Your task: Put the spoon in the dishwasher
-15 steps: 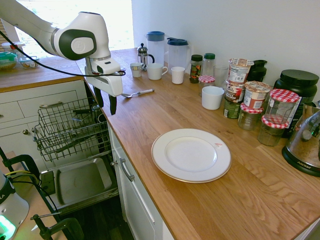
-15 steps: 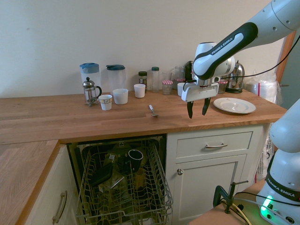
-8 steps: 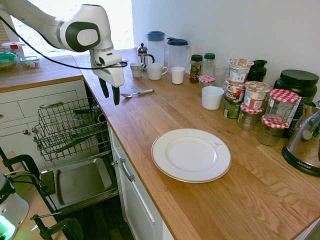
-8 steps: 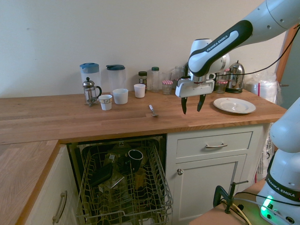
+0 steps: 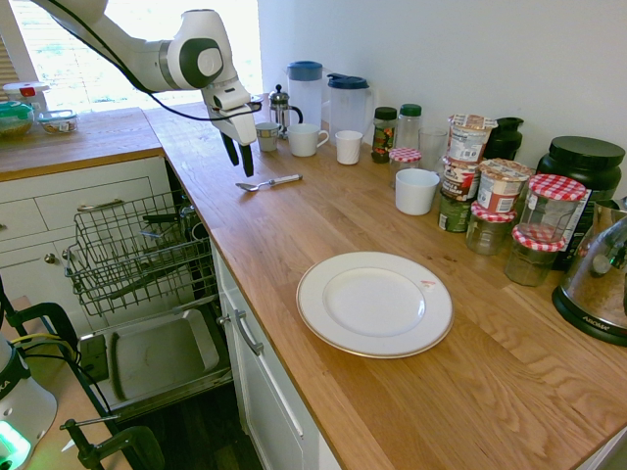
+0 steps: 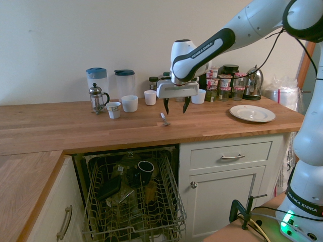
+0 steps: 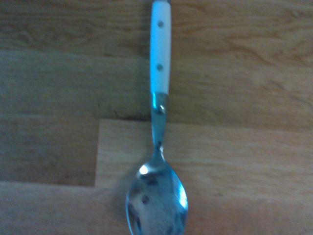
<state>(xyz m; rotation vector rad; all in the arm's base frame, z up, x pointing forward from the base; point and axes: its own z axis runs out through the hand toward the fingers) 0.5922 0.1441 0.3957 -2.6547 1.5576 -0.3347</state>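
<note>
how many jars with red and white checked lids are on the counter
4, counting what shows. Two checked-lid jars stand near the kettle: a tall one stacked on a short one. A third sits by the white cup, and a fourth under a tub. Others may be hidden behind the tubs.

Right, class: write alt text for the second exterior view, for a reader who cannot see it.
A white robot arm holds its open gripper just above a spoon lying on a wooden worktop, not touching it. Below the worktop, the dishwasher stands open with its loaded wire rack pulled out. Jugs, cups and jars line the wall, and a white plate sits to the right.
</note>
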